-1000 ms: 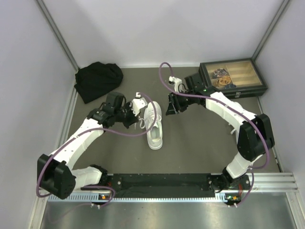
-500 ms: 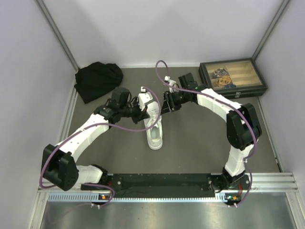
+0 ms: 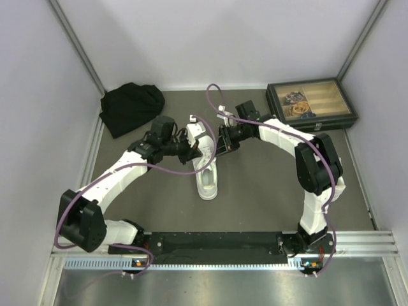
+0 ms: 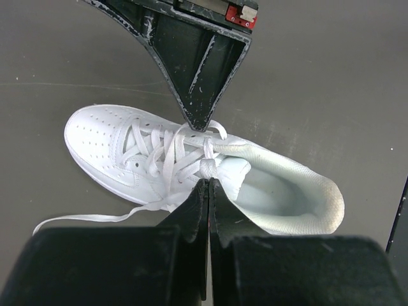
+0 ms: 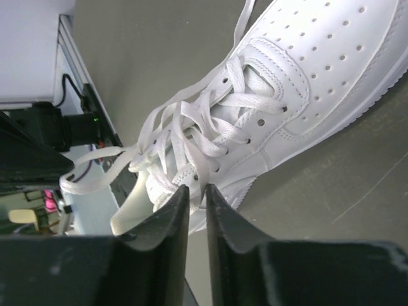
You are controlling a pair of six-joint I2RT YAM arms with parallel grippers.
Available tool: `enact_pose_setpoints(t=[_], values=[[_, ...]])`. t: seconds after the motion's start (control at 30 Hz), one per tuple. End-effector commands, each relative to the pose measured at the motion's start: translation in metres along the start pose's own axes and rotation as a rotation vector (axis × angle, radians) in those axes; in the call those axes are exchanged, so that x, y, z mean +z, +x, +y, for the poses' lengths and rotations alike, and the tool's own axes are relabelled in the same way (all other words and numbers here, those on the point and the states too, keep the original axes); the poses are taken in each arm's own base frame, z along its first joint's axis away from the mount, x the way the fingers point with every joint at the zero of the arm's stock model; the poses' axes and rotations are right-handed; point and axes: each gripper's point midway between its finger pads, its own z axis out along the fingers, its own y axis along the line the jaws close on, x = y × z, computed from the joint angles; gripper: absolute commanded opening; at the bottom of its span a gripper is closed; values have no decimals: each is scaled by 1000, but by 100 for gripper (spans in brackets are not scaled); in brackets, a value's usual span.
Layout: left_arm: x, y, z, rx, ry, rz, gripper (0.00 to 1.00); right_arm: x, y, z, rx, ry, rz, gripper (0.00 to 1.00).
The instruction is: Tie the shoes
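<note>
Arms bend inward from both sides, meeting over the white sneaker (image 3: 208,180) mid-table. Left gripper (image 4: 208,185) is pinched tight on the laces (image 4: 167,153). Right gripper (image 5: 197,189) stands narrow around one strand; I cannot tell if it grips. Far right, a dark box (image 3: 319,120) holds a wooden tray (image 3: 328,101).

sneaker (image 3: 208,175) far end: only partly covered, between left gripper (image 3: 193,152) and right gripper (image 3: 223,141), top cam
toe (image 5: 357,57): chopped off by the right wrist cam's edge
lace (image 5: 197,167) by the sneaker's tongue: goes between the right fingers (image 5: 167,223), pinched or not, no clue
box (image 3: 312,115) past the sneaker: contents too tiny
</note>
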Motion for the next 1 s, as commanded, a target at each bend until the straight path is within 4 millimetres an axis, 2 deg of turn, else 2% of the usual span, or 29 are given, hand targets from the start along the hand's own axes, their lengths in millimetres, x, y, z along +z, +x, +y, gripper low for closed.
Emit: enact_pose_setpoints(t=[0.0, 0.13, 0.53, 0.8, 0.97], values=[[5, -7, -3, 18, 27, -39, 0, -10, -27, 24, -76, -59, -65, 13], [9, 1, -4, 9, 40, -21, 0, -17, -29, 34, -103, -73, -83, 0], [31, 15, 8, -89, 30, 11, 0, -31, -31, 56, -140, -121, -120, 0], [46, 11, 12, -168, 45, -18, 0, -31, -29, 59, -134, -143, -116, 0], [47, 2, 17, -170, 25, -44, 0, -29, -27, 58, -126, -151, -108, 0]])
